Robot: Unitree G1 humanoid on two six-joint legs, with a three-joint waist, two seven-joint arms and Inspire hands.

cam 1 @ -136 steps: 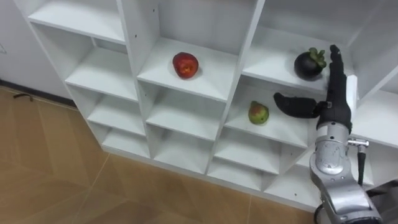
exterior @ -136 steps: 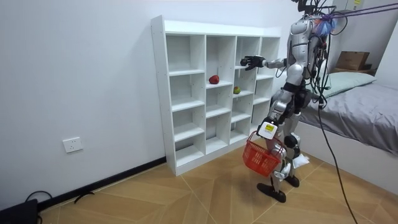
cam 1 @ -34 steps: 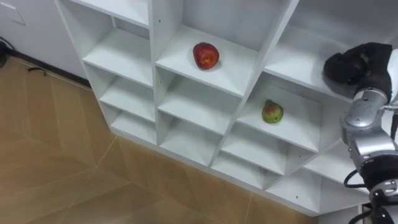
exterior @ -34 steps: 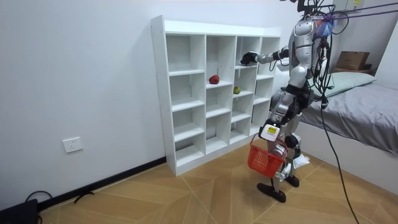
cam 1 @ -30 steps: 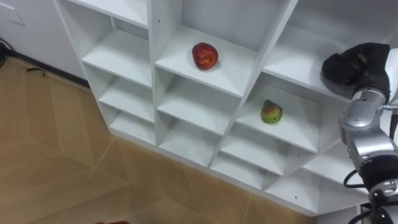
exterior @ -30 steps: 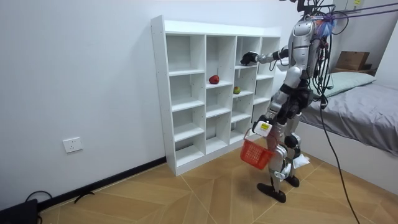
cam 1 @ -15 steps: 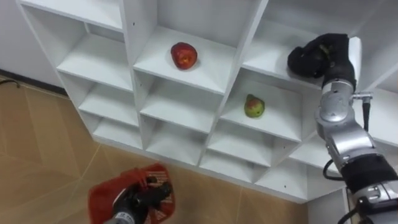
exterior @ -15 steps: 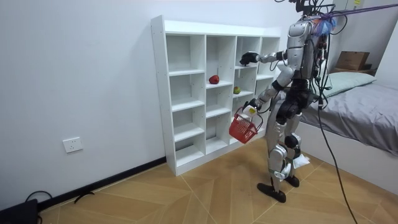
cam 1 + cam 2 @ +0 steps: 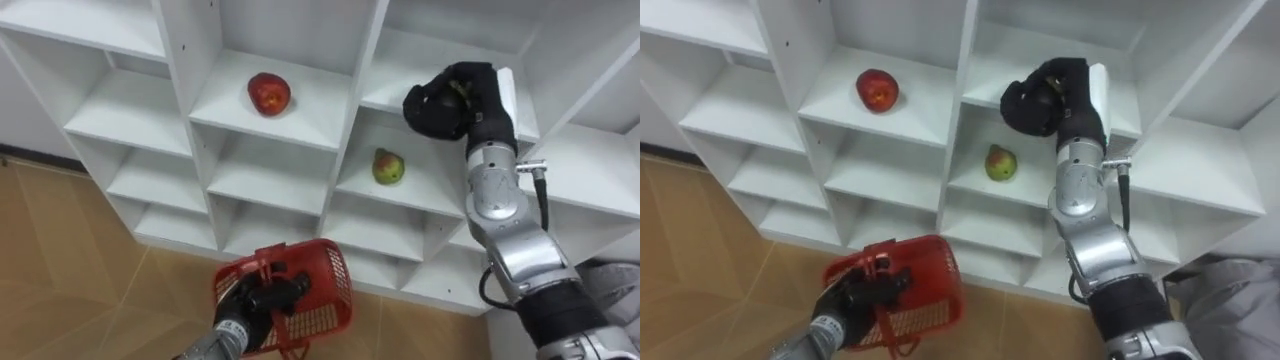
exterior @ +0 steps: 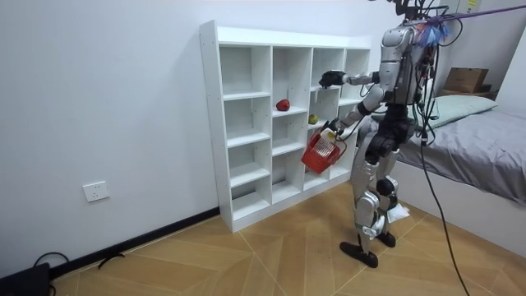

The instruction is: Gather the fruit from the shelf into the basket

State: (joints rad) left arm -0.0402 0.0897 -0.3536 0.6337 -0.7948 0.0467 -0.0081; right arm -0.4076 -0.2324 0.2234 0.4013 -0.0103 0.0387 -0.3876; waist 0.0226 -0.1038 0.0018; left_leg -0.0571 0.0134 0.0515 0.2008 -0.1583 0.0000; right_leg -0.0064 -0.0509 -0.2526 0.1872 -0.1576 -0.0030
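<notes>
Left eye view, we see our right hand (image 9: 484,104) curled round a dark fruit (image 9: 447,101) in an upper closet (image 9: 130,110) compartment, red apple (image 9: 268,93) one compartment left, green pear (image 9: 388,167) just below, our left hand (image 9: 266,301) gripping the red basket (image 9: 322,288) by its handle, before the lower shelves.

The right hand (image 9: 1068,78) is at the front edge of an upper compartment of the white closet (image 9: 958,110), its fingers curled round a dark fruit (image 9: 1044,102) which they mostly hide. Just below it, a green-red pear (image 9: 1000,162) lies on the next shelf. A red apple (image 9: 878,89) lies in the compartment to the left. Low down, over the wooden floor (image 9: 700,240), the left hand (image 9: 852,302) grips the handle of a red basket (image 9: 932,252).
</notes>
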